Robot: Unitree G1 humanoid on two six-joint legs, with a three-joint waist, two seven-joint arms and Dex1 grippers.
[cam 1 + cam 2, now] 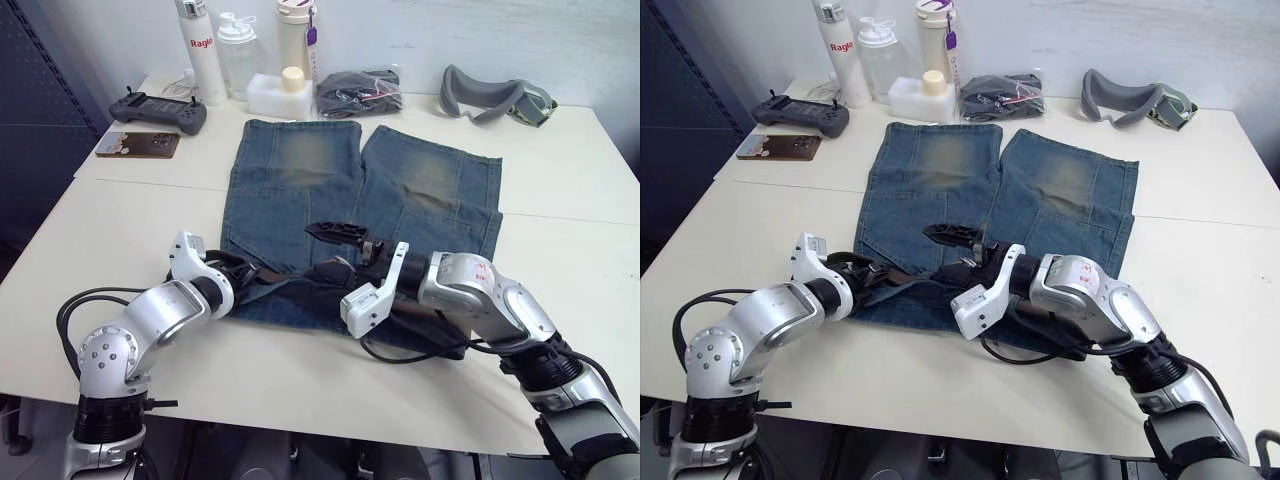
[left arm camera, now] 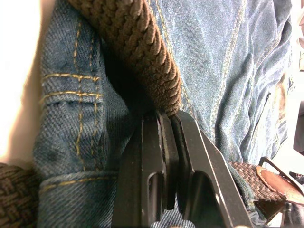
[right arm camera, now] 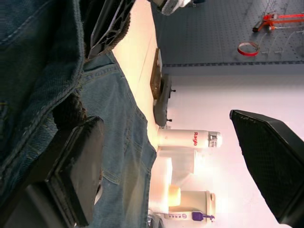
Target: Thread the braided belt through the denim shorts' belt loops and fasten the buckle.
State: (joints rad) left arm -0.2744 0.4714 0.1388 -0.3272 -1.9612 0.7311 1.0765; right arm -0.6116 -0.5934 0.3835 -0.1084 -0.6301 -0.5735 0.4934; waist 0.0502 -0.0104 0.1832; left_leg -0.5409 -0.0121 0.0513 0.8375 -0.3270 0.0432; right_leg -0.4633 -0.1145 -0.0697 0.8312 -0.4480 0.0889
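1. The denim shorts (image 1: pixel 330 200) lie flat on the table (image 1: pixel 560 190), waistband at the near edge, legs pointing away.
2. The braided belt (image 2: pixel 137 42) runs along the waistband, apparently under a belt loop (image 2: pixel 71 123).
3. Behind the shorts stand bottles (image 1: pixel 200 50), a bagged bundle (image 1: pixel 358 93) and, to the right, a goggle strap (image 1: pixel 495 98).
4. A game controller (image 1: pixel 158 110) lies behind and left of the shorts.

1. Denim shorts (image 1: pixel 360 190): faded blue w/ yellowish worn patches on both legs, flat on the white surface (image 1: pixel 560 200), waistband at the near edge, legs pointing away.
2. Braided belt (image 2: pixel 137 42): dark-brown woven strap lying along the waistband; tan leather end piece seen in left wrist view.
3. Belt loops (image 2: pixel 71 128): denim strip w/ gold stitching, beside strap.
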